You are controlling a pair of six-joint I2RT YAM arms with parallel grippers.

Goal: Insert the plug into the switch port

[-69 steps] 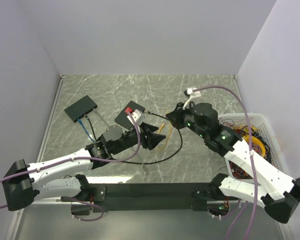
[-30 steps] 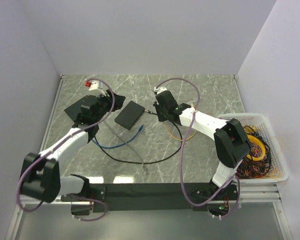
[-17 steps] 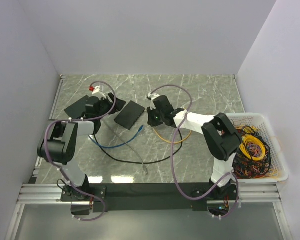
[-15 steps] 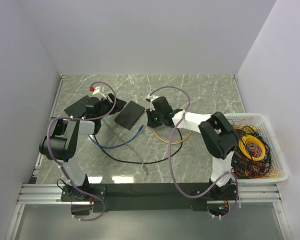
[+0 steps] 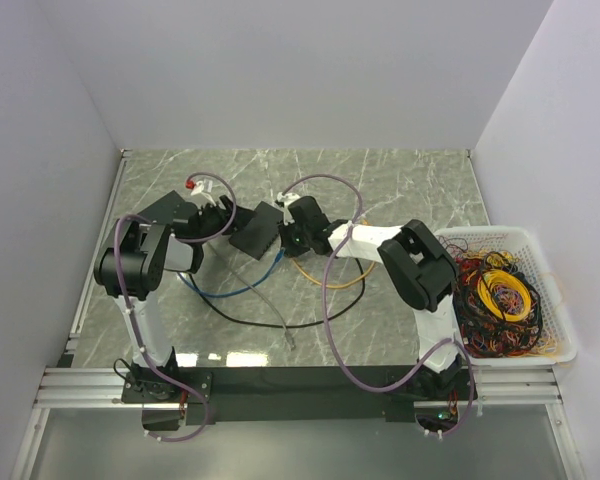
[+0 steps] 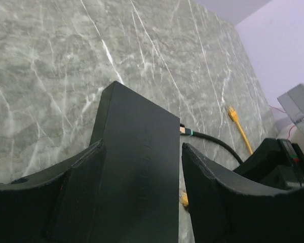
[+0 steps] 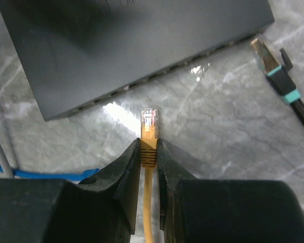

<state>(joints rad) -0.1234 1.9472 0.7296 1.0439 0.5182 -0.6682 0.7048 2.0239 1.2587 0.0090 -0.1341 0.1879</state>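
The switch, a dark-grey oblong box [image 5: 256, 229], lies mid-table. My left gripper [image 5: 223, 222] straddles its left end; in the left wrist view the gripper [image 6: 142, 149] has its jaws open, not gripping the box [image 6: 137, 167]. My right gripper [image 5: 291, 238] is shut on the yellow boot of the orange-yellow cable [image 7: 148, 212]. The clear plug [image 7: 150, 120] sticks out ahead of the right gripper [image 7: 149, 148]. It points at the port row [image 7: 142, 82] on the box's side, a short gap away.
A squarer black slab [image 5: 156, 211] lies left of the box. A black cable tip with a teal band [image 7: 273, 71] lies right of the plug. A blue cable [image 5: 230, 291] and a black cable [image 5: 300, 322] loop nearer. A white basket [image 5: 550, 352] of cables stands at the right.
My left gripper has moved left, onto the box's left end. My right gripper has moved left with the plug, closer to the box's port side.
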